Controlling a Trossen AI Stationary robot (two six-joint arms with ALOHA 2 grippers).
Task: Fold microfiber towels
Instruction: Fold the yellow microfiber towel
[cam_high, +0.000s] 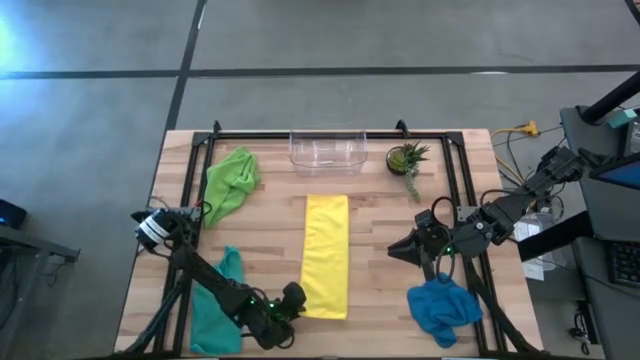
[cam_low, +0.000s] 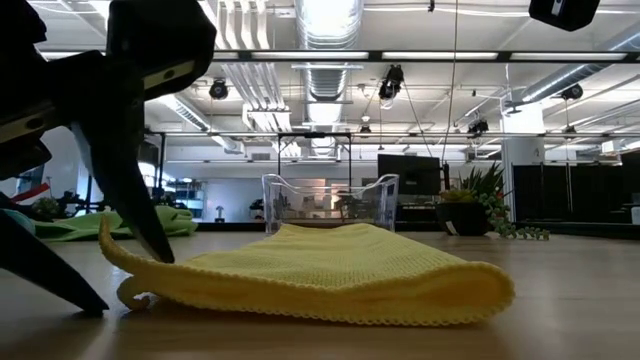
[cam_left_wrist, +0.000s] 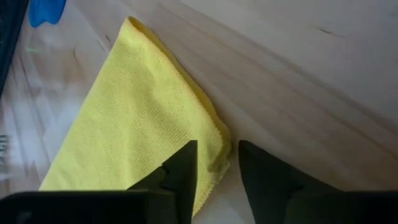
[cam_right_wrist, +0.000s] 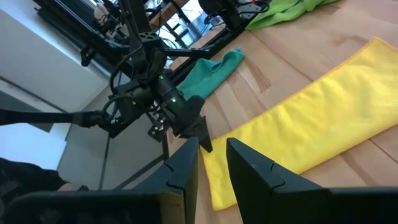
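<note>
The soft yellow microfiber towel (cam_high: 326, 256), already folded into a long strip, is laid at the middle of the wooden table (cam_high: 270, 215), its long axis running from the clear plastic bin (cam_high: 327, 152) toward the near edge. The left gripper (cam_high: 290, 300) is set at the strip's near left corner, jaws narrowly apart astride its edge. The right gripper (cam_high: 398, 249), jaws slightly apart and empty, is held well right of the strip, so the left arm is judged nearer.

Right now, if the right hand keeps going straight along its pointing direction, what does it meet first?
Probably the yellow towel. In the high view the right hand points across the table at the towel's long edge, with bare table between. Its wrist view suggests the towel's near end, though height above the table is unclear.
</note>
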